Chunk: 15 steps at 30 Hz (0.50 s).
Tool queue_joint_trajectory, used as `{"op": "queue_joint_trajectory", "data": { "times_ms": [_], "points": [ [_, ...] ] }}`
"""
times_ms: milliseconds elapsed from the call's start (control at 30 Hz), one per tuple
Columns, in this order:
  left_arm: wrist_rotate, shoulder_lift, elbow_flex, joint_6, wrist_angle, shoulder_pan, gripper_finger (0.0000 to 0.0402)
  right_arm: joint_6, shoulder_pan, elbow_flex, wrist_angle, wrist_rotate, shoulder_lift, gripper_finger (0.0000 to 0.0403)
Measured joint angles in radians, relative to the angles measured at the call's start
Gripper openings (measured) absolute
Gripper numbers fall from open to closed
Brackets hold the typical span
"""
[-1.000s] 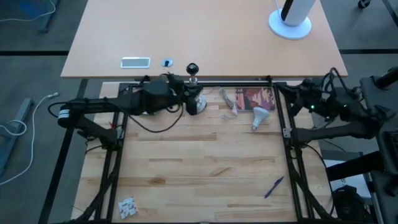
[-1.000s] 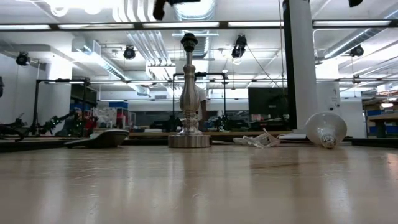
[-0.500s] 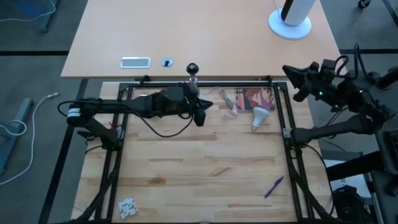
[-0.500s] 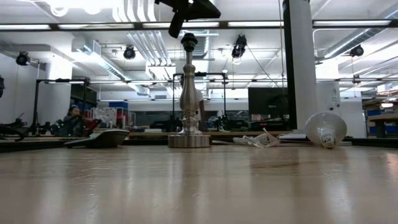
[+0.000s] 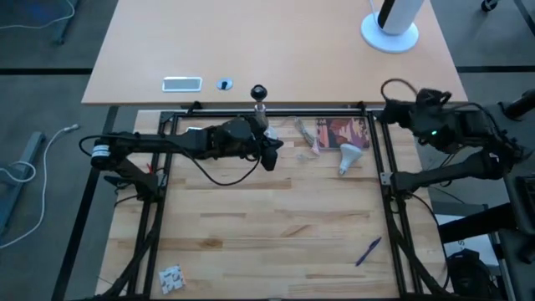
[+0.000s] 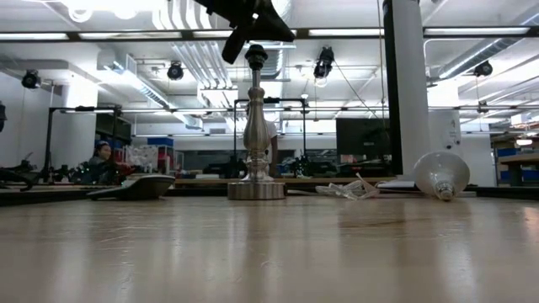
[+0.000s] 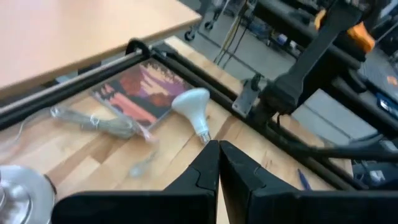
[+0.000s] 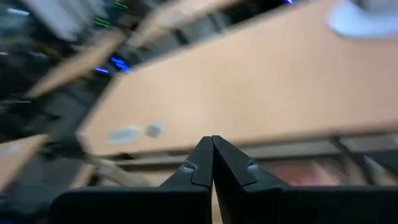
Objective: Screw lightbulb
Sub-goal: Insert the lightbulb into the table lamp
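High view: left gripper [image 5: 270, 155] is hovering just beside the silver stand [image 5: 260, 100], fingers pressed together, holding nothing. The lightbulb [image 5: 349, 156] is lying on its side on the wooden table [image 5: 267, 234], well apart from it, next to a printed card [image 5: 343, 132]. Right gripper [image 5: 391, 111] is moving at the table's right rear corner.

Low view: lightbulb [image 6: 441, 175] is resting on the table at right; stand [image 6: 256, 126] is sitting upright, left gripper [image 6: 237, 38] hanging beside its black socket.

Left wrist: fingers [image 7: 235, 175] are touching; lightbulb [image 7: 193, 106] is lying ahead, untouched.

Right wrist: fingers [image 8: 200, 165] are closed together, empty.
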Motion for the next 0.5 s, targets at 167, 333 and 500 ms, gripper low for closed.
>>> {"op": "queue_joint_trajectory", "data": {
  "times_ms": [167,333,500],
  "points": [
    [-0.013,0.051,0.0,-0.032,0.138,0.001,0.0003,0.198,-0.004,-0.023,-0.234,-0.08,-0.006,0.0],
    [-0.016,0.156,0.0,-0.113,0.395,0.001,0.0001,0.175,-0.022,-0.094,-0.237,-0.174,-0.05,0.0],
    [-0.016,0.264,0.047,-0.164,0.459,0.0,0.0001,0.144,-0.024,-0.175,-0.229,-0.268,-0.07,0.0]
  ]
}}
